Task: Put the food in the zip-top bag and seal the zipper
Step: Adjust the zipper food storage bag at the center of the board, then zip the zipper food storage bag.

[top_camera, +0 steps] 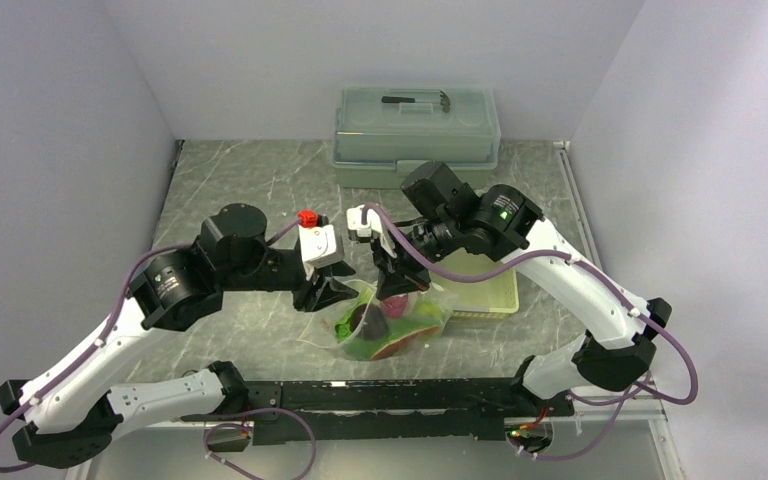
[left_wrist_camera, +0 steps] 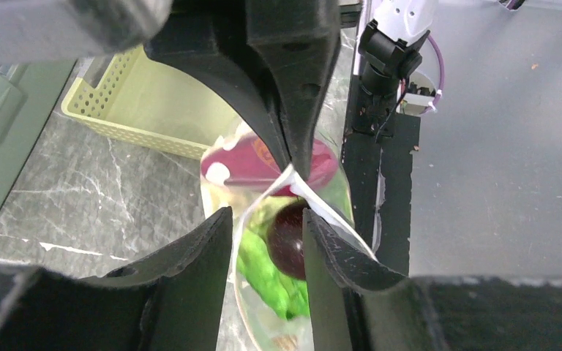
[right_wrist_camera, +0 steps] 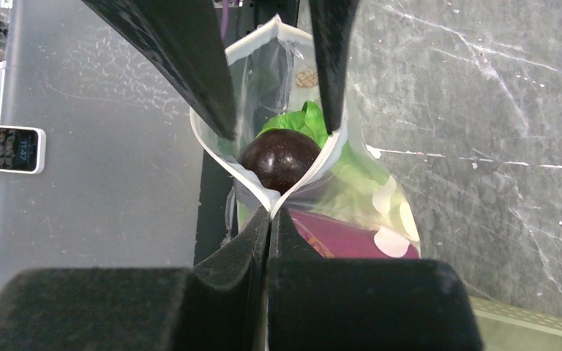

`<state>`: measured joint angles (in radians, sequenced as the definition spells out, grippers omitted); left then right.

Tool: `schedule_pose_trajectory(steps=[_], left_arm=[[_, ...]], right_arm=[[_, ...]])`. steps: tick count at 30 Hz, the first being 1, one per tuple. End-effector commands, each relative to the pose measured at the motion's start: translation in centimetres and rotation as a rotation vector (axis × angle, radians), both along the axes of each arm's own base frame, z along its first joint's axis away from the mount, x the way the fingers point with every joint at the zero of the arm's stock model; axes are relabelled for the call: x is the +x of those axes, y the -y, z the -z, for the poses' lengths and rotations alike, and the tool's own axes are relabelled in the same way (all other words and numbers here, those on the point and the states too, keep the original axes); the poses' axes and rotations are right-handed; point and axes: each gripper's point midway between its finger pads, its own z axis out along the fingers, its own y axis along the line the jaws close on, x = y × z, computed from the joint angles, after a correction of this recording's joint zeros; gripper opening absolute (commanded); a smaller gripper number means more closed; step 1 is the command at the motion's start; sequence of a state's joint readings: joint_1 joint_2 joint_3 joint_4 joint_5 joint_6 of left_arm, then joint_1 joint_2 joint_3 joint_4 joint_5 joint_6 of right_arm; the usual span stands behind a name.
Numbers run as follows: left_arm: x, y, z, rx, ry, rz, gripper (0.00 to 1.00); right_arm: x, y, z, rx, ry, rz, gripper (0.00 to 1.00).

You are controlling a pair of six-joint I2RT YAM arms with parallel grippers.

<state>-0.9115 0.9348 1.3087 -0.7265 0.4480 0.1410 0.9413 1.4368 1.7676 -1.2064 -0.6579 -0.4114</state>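
The zip-top bag [top_camera: 415,325] hangs in the air from my right gripper, with food inside: a dark round piece [right_wrist_camera: 279,157], green lettuce [right_wrist_camera: 304,121] and a magenta root [right_wrist_camera: 351,238]. My right gripper [right_wrist_camera: 271,213] is shut on one end of the zipper [right_wrist_camera: 212,157], pinching the two lips together. From that pinch the mouth gapes open. My left gripper [left_wrist_camera: 267,216] stands open close to the pinched end, one finger on each side of the mouth, with the dark piece [left_wrist_camera: 287,238] and lettuce [left_wrist_camera: 267,274] showing between them. In the top view the left gripper [top_camera: 338,292] and right gripper [top_camera: 397,290] face each other over the bag.
A pale yellow-green perforated tray [top_camera: 490,290] sits just right of the bag, behind my right gripper. A lidded grey-green box [top_camera: 417,135] stands at the back wall. The black base rail [top_camera: 380,395] runs along the near edge, close to the bag.
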Motion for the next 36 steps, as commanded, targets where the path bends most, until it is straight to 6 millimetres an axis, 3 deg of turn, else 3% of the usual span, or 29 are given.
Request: schedule_pose_trajectory(steps=[1,9,17,36], left_arm=[[0.4,1.4,-2.0,-0.123,0.034,0.009,0.45],[0.7,1.8,-2.6,-0.211,0.043,-0.015,0.53],[-0.7,1.8,-3.1,-0.226,0.009,0.038,0.54],[-1.8,2.6,-1.0,-0.204,-0.109,0.091,0.56]], right_arm=[[-0.9,-0.3,-2.4,0.050,0.001,-0.001,0.00],[-1.3,-0.4,-2.6,0.058,0.004,-0.004,0.00],[-1.0,-0.9,-2.8,0.071,0.006,0.014,0.00],[0.6,-1.6,-4.8,0.113,0.040,0.113,0.00]])
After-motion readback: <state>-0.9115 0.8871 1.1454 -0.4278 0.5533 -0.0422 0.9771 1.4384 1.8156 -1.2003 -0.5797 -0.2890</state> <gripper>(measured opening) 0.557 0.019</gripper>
